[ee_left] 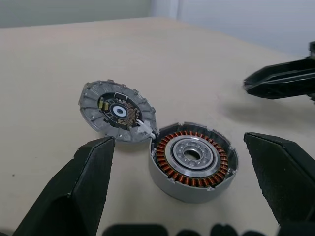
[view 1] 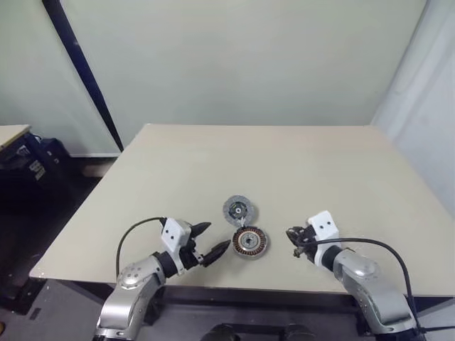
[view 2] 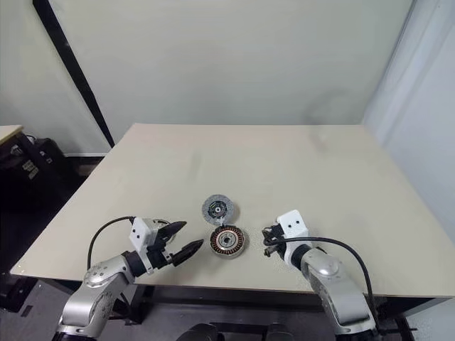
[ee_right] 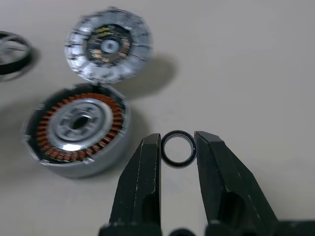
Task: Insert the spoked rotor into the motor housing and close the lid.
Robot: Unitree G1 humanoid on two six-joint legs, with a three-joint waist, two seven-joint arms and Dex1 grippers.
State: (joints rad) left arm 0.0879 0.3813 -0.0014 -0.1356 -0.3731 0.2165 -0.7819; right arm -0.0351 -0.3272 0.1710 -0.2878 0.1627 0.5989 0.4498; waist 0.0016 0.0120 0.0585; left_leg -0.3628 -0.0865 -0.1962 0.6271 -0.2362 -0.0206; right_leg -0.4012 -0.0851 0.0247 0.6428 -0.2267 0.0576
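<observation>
Right gripper pinched a small dark ring; left gripper gaped wide beside motor housing, lid touching behind

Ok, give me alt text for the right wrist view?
The right gripper's two black fingers pinch a small dark ring above the beige table. Beside it sits the round silver motor housing with copper windings, its grey lid open behind.

Round silvery motor housing with copper-brown windings, open side up, on beige surface near front edge; flat grey round lid touching its rim, propped tilted, dark inner face showing
</observation>
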